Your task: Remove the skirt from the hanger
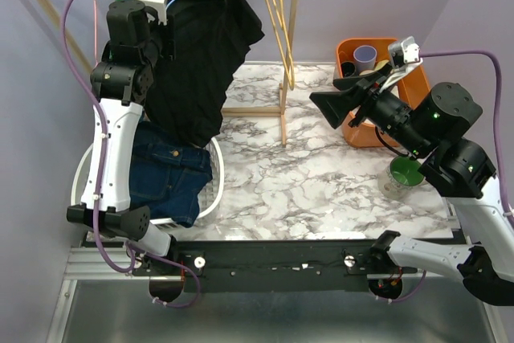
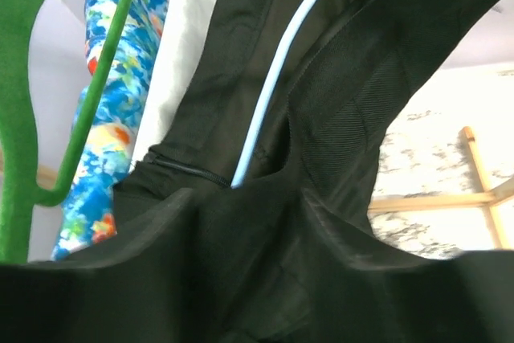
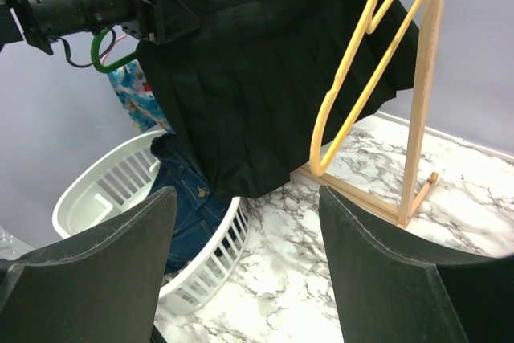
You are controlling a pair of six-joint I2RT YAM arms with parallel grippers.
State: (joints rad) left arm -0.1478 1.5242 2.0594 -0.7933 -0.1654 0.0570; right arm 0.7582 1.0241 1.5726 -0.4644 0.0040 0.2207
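Denim, a dark-blue garment (image 1: 169,170), lies in the round white slatted basket (image 3: 104,190) at the left of the marble table (image 1: 321,174). Above it, the left gripper (image 3: 170,18) presses into the top of the large black fabric skirt (image 1: 201,54); I cannot tell if it is clamped. The left wrist view shows the thin light-blue hanger (image 2: 277,78) running inside the skirt, beside a green hanger (image 2: 96,94) and a floral garment (image 2: 120,118). Further right hangs a yellow hanger (image 3: 353,94). The right gripper (image 3: 245,198) is spread wide, holding nothing.
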